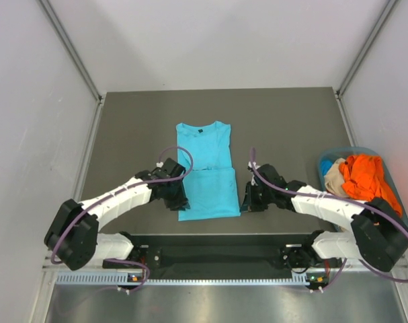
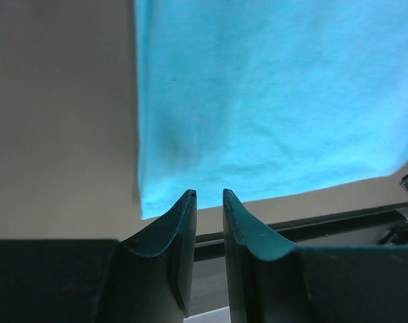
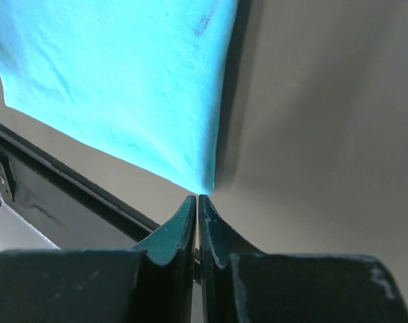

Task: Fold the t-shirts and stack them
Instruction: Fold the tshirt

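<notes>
A turquoise t-shirt point(image 1: 205, 171) lies flat on the dark table, folded into a long narrow rectangle with its collar at the far end. My left gripper point(image 1: 180, 200) sits at its near left corner. In the left wrist view the jaws point(image 2: 209, 194) stand a little apart with nothing between them, and the shirt's point(image 2: 271, 87) corner lies just beyond the tips. My right gripper point(image 1: 247, 200) is at the near right corner. In the right wrist view it point(image 3: 197, 197) is shut, tips meeting the corner point of the cloth point(image 3: 123, 81); no cloth shows between the jaws.
A blue-grey basket point(image 1: 355, 150) stands at the table's right edge, holding an orange t-shirt point(image 1: 365, 175) and a beige one point(image 1: 333, 176). A black rail point(image 1: 217, 239) runs along the table's near edge just behind both grippers. White walls enclose the table point(image 1: 136, 134).
</notes>
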{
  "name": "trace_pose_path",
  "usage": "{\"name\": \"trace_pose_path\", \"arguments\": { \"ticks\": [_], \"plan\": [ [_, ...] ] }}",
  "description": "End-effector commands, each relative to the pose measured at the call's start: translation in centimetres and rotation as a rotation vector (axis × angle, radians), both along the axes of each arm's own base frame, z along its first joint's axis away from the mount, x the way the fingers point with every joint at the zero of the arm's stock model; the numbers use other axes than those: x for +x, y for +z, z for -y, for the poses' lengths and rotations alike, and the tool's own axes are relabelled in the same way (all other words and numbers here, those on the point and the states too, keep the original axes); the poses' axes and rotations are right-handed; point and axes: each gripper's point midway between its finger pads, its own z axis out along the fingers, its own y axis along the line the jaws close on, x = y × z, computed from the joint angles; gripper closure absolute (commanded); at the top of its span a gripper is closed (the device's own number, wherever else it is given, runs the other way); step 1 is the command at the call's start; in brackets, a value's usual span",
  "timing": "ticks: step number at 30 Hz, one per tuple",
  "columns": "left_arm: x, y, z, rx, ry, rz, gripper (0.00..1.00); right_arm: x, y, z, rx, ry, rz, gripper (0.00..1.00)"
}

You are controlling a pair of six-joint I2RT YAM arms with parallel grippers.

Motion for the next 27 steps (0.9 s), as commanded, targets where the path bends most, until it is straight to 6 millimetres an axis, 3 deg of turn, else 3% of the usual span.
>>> {"name": "trace_pose_path", "arguments": {
  "ticks": [1, 4, 6, 9, 13, 16, 17, 22, 24, 27],
  "plan": [
    [0.3, -0.9, -1.1, 0.052, 0.029, 0.026, 0.72, 0.7, 0.6, -2.1, 0.067, 0.076, 0.043, 0.94],
    [-0.4, -1.9, -2.2, 0.086, 0.072, 0.005, 0.72, -0.1, -1.4, -1.7, 0.051, 0.085, 0.003, 0.93],
    [-1.1, -2.9, -3.6, 0.144, 0.103, -0.009, 0.71, -0.5, -3.0, -0.2, -0.026, 0.06, -0.022, 0.94],
    [-2.0, -3.5, -4.4, 0.173, 0.128, -0.043, 0.71, -0.7, -3.8, 0.9, -0.075, 0.04, -0.023, 0.94],
    [-1.7, -2.3, -4.2, 0.161, 0.129, -0.028, 0.7, 0.1, -1.4, 0.8, -0.063, 0.036, 0.031, 0.92],
    [-1.3, -0.7, -4.9, 0.21, 0.105, -0.005, 0.65, 0.6, 0.8, 0.6, -0.04, 0.01, 0.06, 0.8],
    [-0.8, 0.2, -4.6, 0.203, 0.097, 0.012, 0.63, 0.7, 1.1, 0.6, -0.036, -0.009, 0.058, 0.68],
    [-1.9, -0.5, -4.2, 0.153, 0.072, -0.015, 0.55, 0.3, 1.0, 0.4, 0.025, -0.136, -0.004, 0.58],
    [-2.0, -0.5, -2.9, 0.071, 0.066, -0.006, 0.53, 0.3, 0.6, 0.3, 0.048, -0.182, -0.023, 0.57],
    [-2.6, -1.3, -3.1, 0.065, 0.073, -0.023, 0.52, 0.4, 0.5, -0.2, 0.085, -0.228, -0.041, 0.57]
  ]
}}
